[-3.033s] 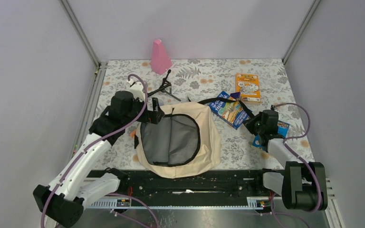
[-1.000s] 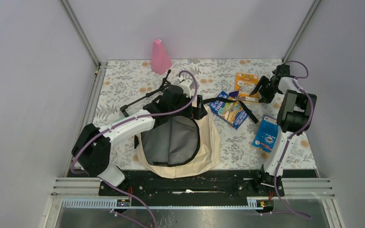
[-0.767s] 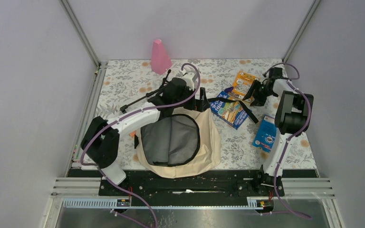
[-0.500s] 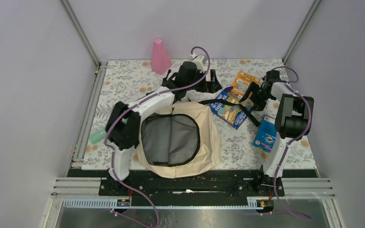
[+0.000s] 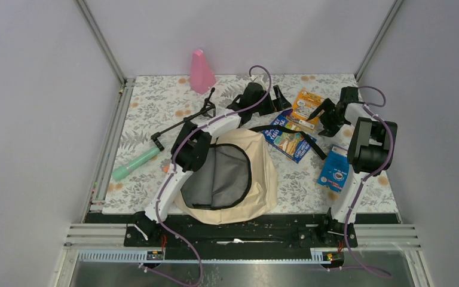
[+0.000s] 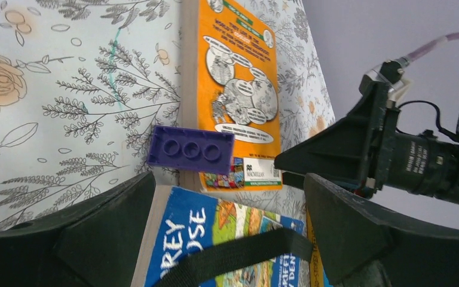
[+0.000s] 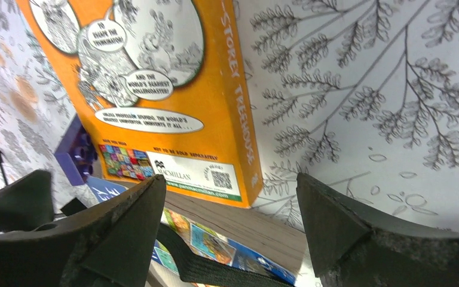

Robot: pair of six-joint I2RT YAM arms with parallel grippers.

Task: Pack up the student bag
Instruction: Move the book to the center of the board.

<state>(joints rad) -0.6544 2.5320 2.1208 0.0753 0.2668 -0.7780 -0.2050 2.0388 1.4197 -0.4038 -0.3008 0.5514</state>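
Observation:
The student bag (image 5: 263, 179) lies open near the front, cream with a grey lining and black zipper. One black strap (image 5: 287, 130) runs over a blue book (image 5: 291, 142). Beyond it lies an orange book (image 5: 308, 103), tilted, with a purple brick (image 6: 190, 149) at its corner. My left gripper (image 5: 278, 101) reaches past the bag, open (image 6: 227, 233) above the blue book (image 6: 215, 233) and strap (image 6: 239, 254). My right gripper (image 5: 323, 116) is open (image 7: 230, 224) at the orange book's (image 7: 173, 89) near corner, gripping nothing.
A blue packet (image 5: 334, 168) lies right of the bag by the right arm. A green tube (image 5: 134, 163) rests on the table at left, a black folding stand (image 5: 185, 119) behind it, and a pink bottle (image 5: 202, 72) by the back wall.
My left arm swung from the bag's left rim out past the bag to the books, leaving the green tube on the table. My right gripper opened wider; the orange book turned.

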